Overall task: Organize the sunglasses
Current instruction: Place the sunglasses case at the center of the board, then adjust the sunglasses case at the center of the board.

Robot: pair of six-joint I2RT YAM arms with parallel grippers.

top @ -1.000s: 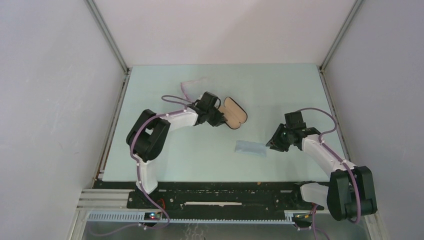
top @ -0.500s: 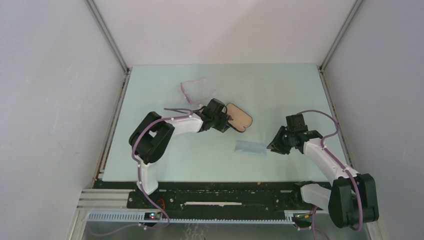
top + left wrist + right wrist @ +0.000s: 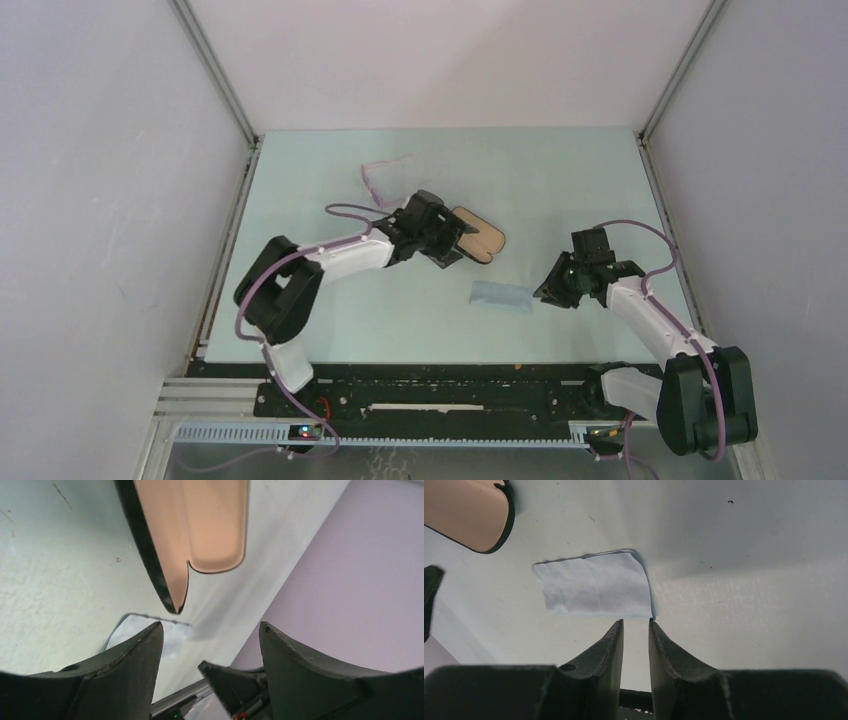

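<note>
The sunglasses (image 3: 384, 172), thin and pale pink, lie at the back left of the table, behind my left arm and apart from both grippers. My left gripper (image 3: 452, 240) is open at the left edge of the open black case (image 3: 481, 236). From the left wrist, the case's tan lining (image 3: 192, 525) lies just beyond the wide-apart jaws of the left gripper (image 3: 210, 626), which hold nothing. My right gripper (image 3: 635, 622) hovers at the right end of the blue-grey cloth (image 3: 594, 585), its jaws a narrow gap apart and empty.
The cloth (image 3: 500, 296) lies flat between the two arms, in front of the case. Grey walls with metal rails (image 3: 218, 100) close off the left, back and right. A black rail (image 3: 440, 400) runs along the near edge.
My left gripper has opened and let go of the case, which has shifted a little to the right. The left elbow has swung toward the near left. The right gripper drew back slightly.
</note>
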